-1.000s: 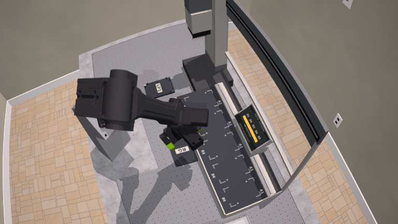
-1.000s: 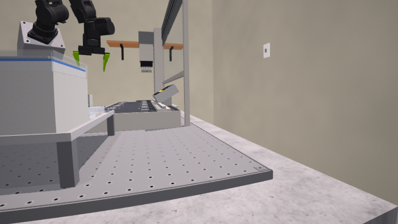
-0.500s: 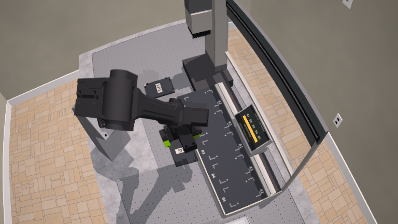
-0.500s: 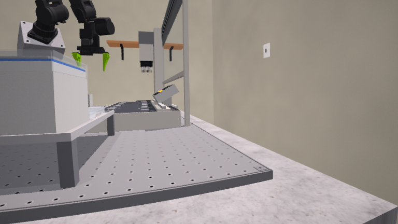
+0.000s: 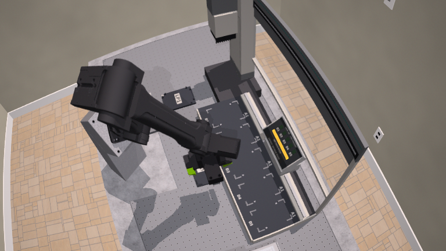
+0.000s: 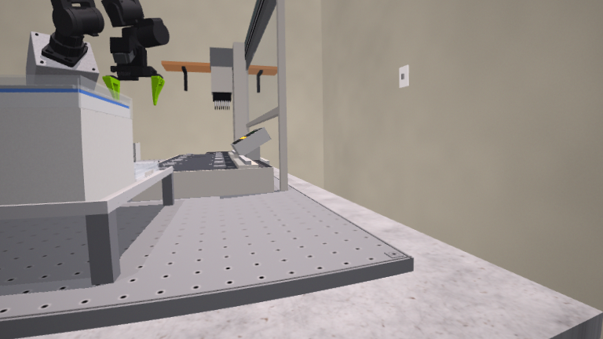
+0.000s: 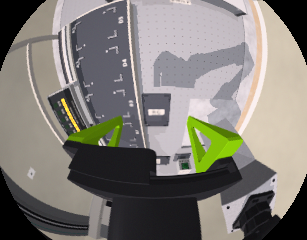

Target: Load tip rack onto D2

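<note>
The claw [image 6: 134, 89] hung high above the counter [image 6: 275, 237] with its green fingers [image 6: 156, 88] spread to their full width and nothing between them. In the top view it sat near the middle of the frame, over a dark nest plate [image 5: 210, 177] just beside the deck [image 5: 256, 172] of the liquid handler, whose bracketed positions all lay bare. The tip rack 1000 uL had not been picked out yet: in the exterior view a tall pale box with a blue band under a clear cover [image 6: 57, 140] stood on the SHELF [image 6: 111, 204] at the left of the frame, but its size label and its fill could not be read from there, and the other items on the SHELF were out of sight. The step in hand looked like the opening approach, the arm travelling toward the SHELF at the lower edge of the top view. The next move would call for looking down through the covers to find the full rack, then lifting its cover off.
</note>
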Controlling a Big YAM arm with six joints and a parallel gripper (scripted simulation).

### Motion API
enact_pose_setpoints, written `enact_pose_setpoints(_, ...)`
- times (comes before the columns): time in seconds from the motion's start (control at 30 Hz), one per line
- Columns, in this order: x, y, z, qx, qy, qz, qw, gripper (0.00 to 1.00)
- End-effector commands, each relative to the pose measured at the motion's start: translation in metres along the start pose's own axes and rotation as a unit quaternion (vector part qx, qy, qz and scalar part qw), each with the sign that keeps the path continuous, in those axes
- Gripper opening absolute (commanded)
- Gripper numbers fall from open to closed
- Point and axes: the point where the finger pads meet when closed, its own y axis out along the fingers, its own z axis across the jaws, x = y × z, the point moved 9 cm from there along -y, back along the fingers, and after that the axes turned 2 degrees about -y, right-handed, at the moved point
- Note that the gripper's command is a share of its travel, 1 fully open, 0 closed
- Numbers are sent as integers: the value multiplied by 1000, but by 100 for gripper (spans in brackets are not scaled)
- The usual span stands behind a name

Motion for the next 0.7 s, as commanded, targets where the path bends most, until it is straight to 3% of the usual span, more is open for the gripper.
enact_pose_setpoints(0.0,24,-3,6,2,-9,-14,1000,100)
enact_pose_setpoints(0.67,114,-1,6,-7,-13,-9,1000,100)
